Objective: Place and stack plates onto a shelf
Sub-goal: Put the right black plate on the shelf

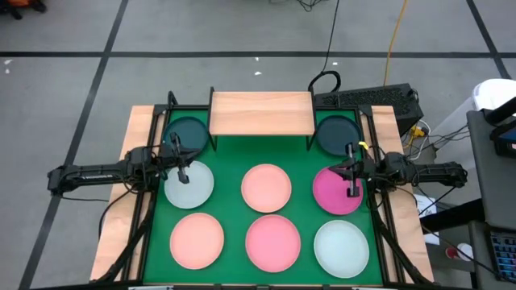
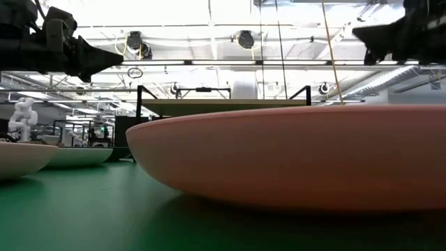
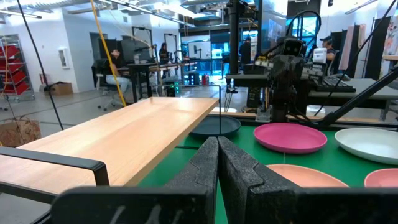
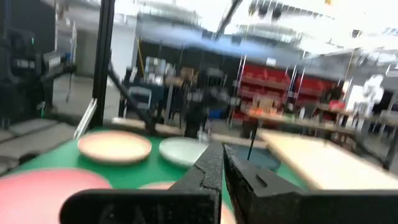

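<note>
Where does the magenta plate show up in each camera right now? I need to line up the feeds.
High view: magenta plate on the right of the green mat, under the right gripper.
Low view: not visible; a large pink plate fills the frame.
Left wrist view: right of centre, beyond the left gripper.
Right wrist view: cannot tell.
Shared landmark: the wooden shelf.

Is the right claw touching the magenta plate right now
No. The high view puts the shut right claw over the magenta plate, but looking straight down hides any gap, and the low view shows the claw well above the plates.
</note>
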Tool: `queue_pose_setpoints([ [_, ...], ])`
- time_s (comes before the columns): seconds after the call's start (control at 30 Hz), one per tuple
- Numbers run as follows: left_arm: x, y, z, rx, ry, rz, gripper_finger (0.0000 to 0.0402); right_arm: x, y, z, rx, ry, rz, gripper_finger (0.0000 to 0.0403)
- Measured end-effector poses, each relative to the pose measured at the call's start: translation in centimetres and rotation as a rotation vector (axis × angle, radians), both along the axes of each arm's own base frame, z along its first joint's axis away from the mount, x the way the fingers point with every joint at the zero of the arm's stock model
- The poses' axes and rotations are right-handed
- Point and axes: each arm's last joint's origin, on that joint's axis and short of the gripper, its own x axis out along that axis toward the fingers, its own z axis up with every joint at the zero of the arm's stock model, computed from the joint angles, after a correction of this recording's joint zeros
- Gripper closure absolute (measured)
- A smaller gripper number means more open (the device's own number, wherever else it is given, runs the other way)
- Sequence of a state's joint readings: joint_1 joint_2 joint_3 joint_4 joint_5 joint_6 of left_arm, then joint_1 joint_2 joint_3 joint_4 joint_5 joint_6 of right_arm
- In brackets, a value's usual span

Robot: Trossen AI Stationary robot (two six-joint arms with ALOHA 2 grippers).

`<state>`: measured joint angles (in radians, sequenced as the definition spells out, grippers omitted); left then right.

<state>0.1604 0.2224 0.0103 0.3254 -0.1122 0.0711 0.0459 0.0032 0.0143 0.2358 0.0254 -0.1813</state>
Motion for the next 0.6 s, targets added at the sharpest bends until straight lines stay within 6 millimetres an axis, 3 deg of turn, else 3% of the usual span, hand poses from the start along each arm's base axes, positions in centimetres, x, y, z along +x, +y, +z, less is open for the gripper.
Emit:
queue_pose_setpoints([
  [0.27, 0.0, 0.0, 0.0, 0.0, 0.0, 0.0, 0.0387, -0.6, 0.0, 1.7, 0.166, -0.186, 0.051, 0.0403],
  [0.37, 0.0, 0.0, 0.0, 0.0, 0.0, -0.001, 0.0387, -0.7, -0.3, 2.0, 0.184, -0.218, -0.031, 0.0403],
  [0.47, 0.0, 0.0, 0.0, 0.0, 0.0, 0.0, 0.0387, -0.5, -0.7, 1.7, 0.219, -0.183, -0.172, 0.0403],
  [0.6, 0.0, 0.0, 0.0, 0.0, 0.0, 0.0, 0.0387, 0.3, -0.8, 0.5, 0.233, -0.034, -0.235, 0.0403],
])
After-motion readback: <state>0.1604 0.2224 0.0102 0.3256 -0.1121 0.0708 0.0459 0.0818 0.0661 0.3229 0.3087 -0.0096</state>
